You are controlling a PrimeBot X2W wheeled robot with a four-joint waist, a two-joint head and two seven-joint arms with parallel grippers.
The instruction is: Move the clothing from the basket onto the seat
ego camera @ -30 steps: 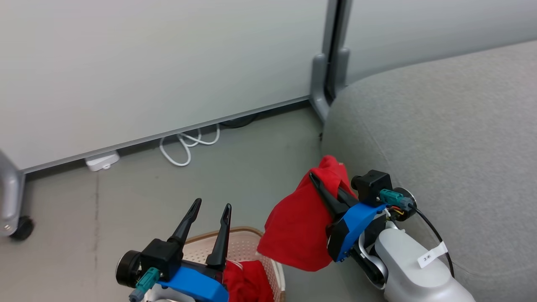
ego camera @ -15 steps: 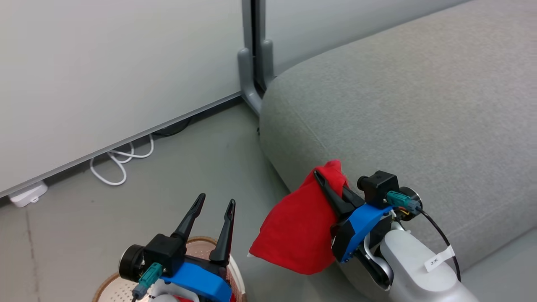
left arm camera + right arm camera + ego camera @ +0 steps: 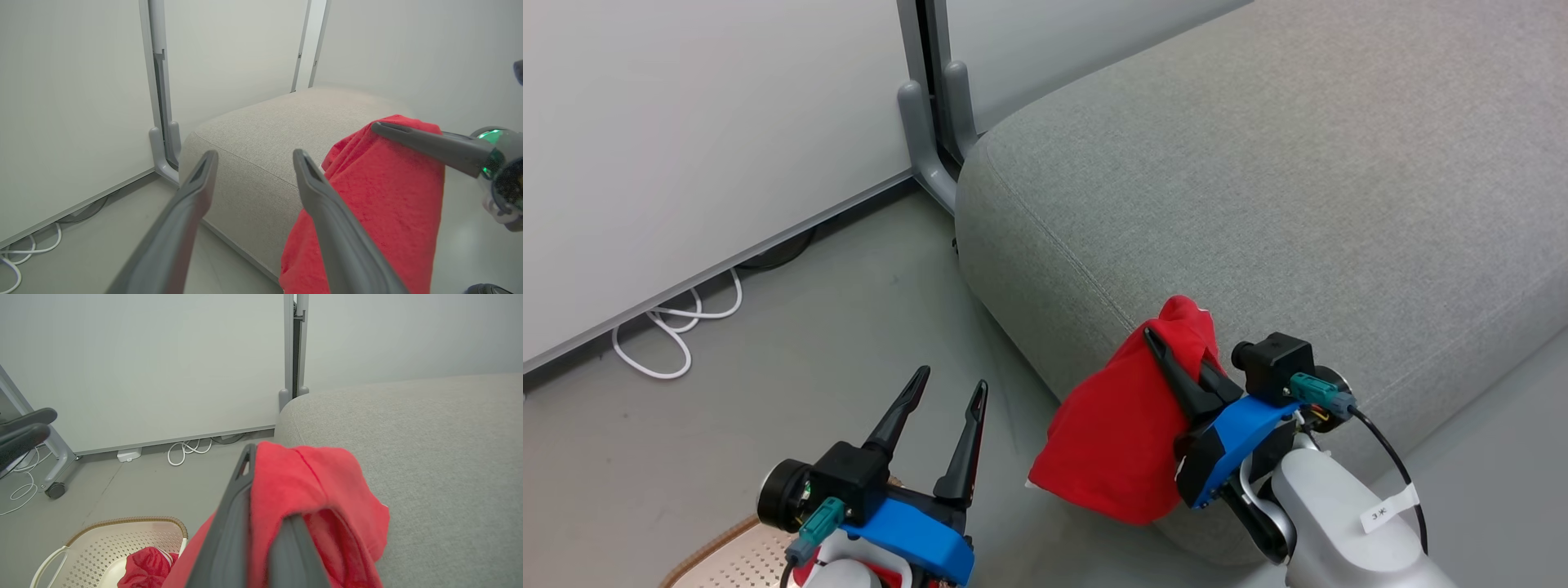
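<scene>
My right gripper (image 3: 1176, 359) is shut on a bright red piece of clothing (image 3: 1123, 437), which hangs in a bunch against the front left corner of the grey seat (image 3: 1258, 180). The right wrist view has the cloth (image 3: 327, 486) draped over the shut fingers (image 3: 233, 522), with the seat (image 3: 441, 457) just beyond. My left gripper (image 3: 952, 380) is open and holds nothing, above the cream basket (image 3: 727, 555) at the lower left. A second red piece with a striped white cuff (image 3: 143, 567) lies in the basket (image 3: 122, 520). The left wrist view faces the seat (image 3: 261, 134) and the hanging cloth (image 3: 380, 196).
White partition panels stand behind, with a grey post and foot (image 3: 927, 139) beside the seat's corner. White cables (image 3: 670, 335) and a power strip (image 3: 128, 454) lie on the grey floor along the wall. A caster wheel (image 3: 55, 490) stands at the left.
The camera has swung right, so the seat takes up more of the picture and the basket has slid to the lower left corner. The right gripper still holds the red cloth, closer to the seat.
</scene>
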